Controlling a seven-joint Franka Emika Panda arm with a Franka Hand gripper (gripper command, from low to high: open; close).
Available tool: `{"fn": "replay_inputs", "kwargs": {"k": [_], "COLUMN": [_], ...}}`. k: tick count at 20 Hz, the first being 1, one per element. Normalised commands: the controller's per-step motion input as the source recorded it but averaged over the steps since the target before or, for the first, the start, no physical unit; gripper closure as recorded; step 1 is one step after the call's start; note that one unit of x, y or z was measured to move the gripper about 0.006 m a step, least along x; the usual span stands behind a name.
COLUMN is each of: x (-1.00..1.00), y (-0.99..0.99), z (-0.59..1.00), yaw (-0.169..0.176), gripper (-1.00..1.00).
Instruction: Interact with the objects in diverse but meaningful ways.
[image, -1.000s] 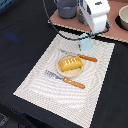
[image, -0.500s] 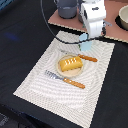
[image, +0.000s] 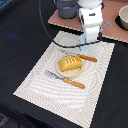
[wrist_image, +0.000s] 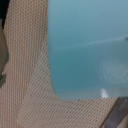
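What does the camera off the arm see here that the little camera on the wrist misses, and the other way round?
Only the exterior view shows the bread loaf on its plate, the fork, the knife and the grey pot. Only the wrist view shows the mat's weave up close. Both show the pale blue carton and the woven mat.

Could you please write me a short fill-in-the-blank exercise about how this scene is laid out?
1. The yellow-orange scored bread loaf rests on a small round ____.
2. The fork and knife both have ____ handles.
3. The plate and cutlery lie on a pale woven ____.
4. The wrist view is mostly filled by a pale ____ carton.

Missing words: plate; orange; placemat; blue
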Motion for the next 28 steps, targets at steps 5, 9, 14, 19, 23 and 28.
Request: {"fn": "replay_inputs", "kwargs": {"k": [5,9,14,19,23,28], "x": [0.26,0.31,0.27,0.25,0.11,-0.31], "y": [0.14,0.11,0.09,0.08,0.01,-0.31], "z": [-0.03,0.01,0.00,0.00,0.64,0.99], "yaw": [0.000,0.000,0.000,0.000,-0.004,-0.020], "gripper": [1.00,1.00,1.00,1.00,1.00,1.00]}}
